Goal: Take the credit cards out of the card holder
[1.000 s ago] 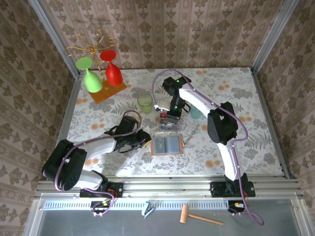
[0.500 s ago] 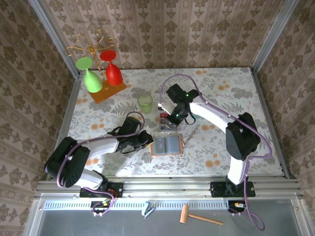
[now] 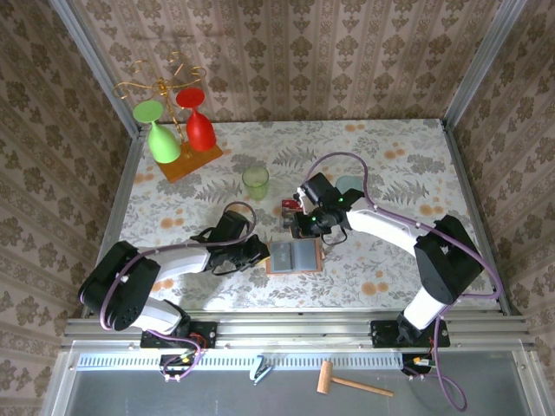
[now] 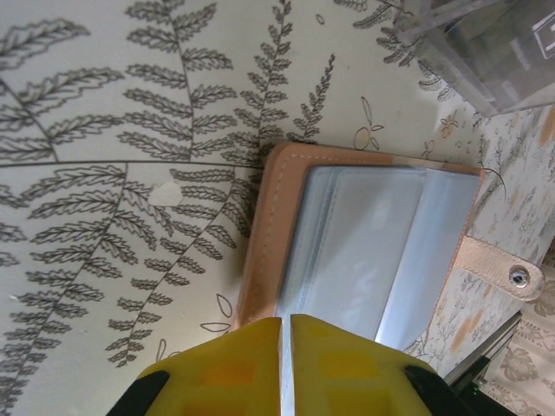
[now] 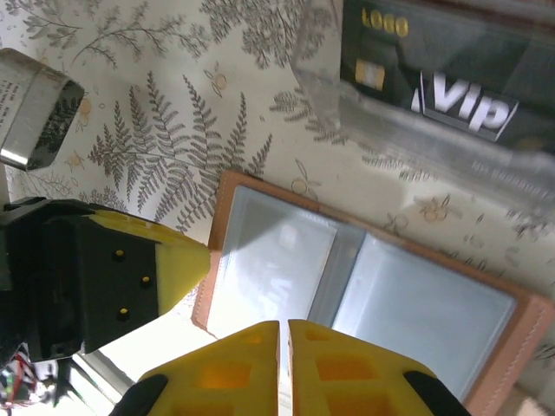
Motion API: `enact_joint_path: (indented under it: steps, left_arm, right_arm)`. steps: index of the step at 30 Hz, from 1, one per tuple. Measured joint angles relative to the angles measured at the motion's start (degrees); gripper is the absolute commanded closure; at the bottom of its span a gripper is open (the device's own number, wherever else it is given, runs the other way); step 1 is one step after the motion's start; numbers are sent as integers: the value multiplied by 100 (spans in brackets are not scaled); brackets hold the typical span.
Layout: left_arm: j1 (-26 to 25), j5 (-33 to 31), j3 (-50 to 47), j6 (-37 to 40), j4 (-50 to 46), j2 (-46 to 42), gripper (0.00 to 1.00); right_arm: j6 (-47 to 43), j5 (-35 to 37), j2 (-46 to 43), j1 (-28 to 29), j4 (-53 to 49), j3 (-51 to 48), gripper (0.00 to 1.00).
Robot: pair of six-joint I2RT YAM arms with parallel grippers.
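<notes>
right hand (image 3: 305, 229) swung nearer, above far edge of open card holder (image 3: 295, 256).

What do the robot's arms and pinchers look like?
The left arm and right arm are white tubes with chunky black joints, and thin purple cables loop along them. The left gripper and right gripper are black, each with two blocky yellow fingers.

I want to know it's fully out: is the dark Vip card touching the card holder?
Apart. The right wrist view shows a strip of patterned table between the dark Vip card and the card holder.
</notes>
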Motion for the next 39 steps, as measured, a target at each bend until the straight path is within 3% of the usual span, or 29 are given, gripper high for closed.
enact_joint_path:
  steps: [8, 20, 33, 39]
  left_arm:
    - [-4, 2, -92, 0, 87, 83, 89]
    - [-4, 26, -164, 0, 264, 136, 89]
    - [-4, 59, -186, 0, 339, 160, 89]
    - [-4, 70, -190, -2, 363, 160, 89]
  right_arm:
    - [901, -356, 39, 184, 258, -273, 84]
    - [1335, -466, 522, 481, 494, -273, 75]
    - [1377, -468, 887, 492, 514, -267, 74]
    - [1447, -527, 914, 501, 640, -267, 79]
